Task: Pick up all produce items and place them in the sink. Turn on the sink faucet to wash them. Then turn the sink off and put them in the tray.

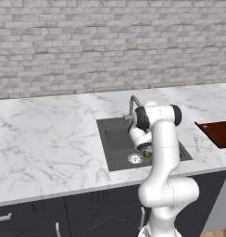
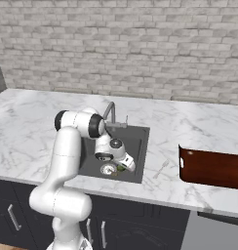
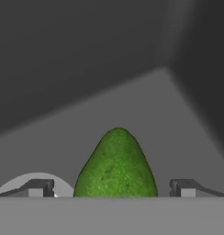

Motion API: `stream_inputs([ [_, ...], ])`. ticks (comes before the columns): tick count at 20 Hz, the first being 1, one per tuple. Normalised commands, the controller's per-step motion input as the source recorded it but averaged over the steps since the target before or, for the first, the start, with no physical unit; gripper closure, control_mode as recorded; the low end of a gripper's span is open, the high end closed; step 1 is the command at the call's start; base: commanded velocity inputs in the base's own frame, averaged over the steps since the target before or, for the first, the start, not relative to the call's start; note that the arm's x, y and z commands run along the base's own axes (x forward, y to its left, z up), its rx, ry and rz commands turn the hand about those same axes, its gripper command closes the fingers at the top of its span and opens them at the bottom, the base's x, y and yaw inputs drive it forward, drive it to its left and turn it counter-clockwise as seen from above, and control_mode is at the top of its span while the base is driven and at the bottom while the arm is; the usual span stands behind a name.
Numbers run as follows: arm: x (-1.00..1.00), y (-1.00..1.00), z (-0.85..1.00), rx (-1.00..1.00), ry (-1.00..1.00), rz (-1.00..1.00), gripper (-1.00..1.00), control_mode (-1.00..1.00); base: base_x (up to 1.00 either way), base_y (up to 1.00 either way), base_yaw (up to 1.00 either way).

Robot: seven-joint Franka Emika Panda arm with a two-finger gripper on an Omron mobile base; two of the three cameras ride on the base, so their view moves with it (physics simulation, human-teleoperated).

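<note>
- My gripper (image 3: 112,188): low inside the sink (image 1: 116,139), jaws spread wide, holding nothing; each dark fingertip (image 3: 40,187) stands clear of the fruit's sides (the gaps show plainly in the hand view).
- Green fruit (image 3: 116,165): pear-like in outline from the hand view, shiny and speckled, resting on the grey basin floor directly between my open fingers, its narrow end pointing away from me.
- Same fruit from the left base view (image 1: 147,153): a small green patch just under my wrist, beside the drain.
- Drain (image 1: 134,159): round and silver, at the near end of the basin, just beside the fruit; in the hand view a pale arc of it (image 3: 22,182) shows behind one fingertip.
- Obstructions: my own forearm and wrist cover the near right part of the basin from the left base view (the tan-brown piece I cannot place).
- Basin walls: dark grey sides meet in a corner ahead of the fruit; open bare floor lies between fruit and corner.
- Faucet (image 2: 110,113): thin grey bent spout at the far rim of the sink, behind my elbow, apart from the gripper.
- Tray (image 2: 211,168): dark reddish-brown, on the marble counter (image 1: 45,139) well to the right of the sink.
- Counter: broad bare marble to the left of the basin.
- Brick wall (image 1: 110,41): pale grey, behind the counter's far edge.
</note>
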Motion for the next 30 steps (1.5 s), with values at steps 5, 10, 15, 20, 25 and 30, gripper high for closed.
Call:
stream_inputs([
  [5, 0.01, 0.00, -0.06, 0.03, 0.00, 0.00, -1.00, -1.00, 0.00, 0.00, 0.00],
  [10, 0.00, 0.00, -0.16, 0.02, 0.01, 0.00, -1.00, -1.00, 0.00, 0.00, 0.00],
  [15, 0.00, 0.00, -0.21, 0.01, 0.03, 0.00, -1.00, -1.00, 0.00, 0.00, 0.00],
  [20, 0.07, 0.01, -0.19, 0.00, 0.05, 0.00, 1.00, -1.00, 0.00, 0.00, 0.00],
  [25, 0.01, 0.00, -0.05, 0.00, 0.02, 0.00, 1.00, -1.00, 0.00, 0.00, 0.00],
  [30, 0.02, 0.00, -0.01, 0.00, 0.00, 0.01, 1.00, -1.00, 0.00, 0.00, 0.00],
])
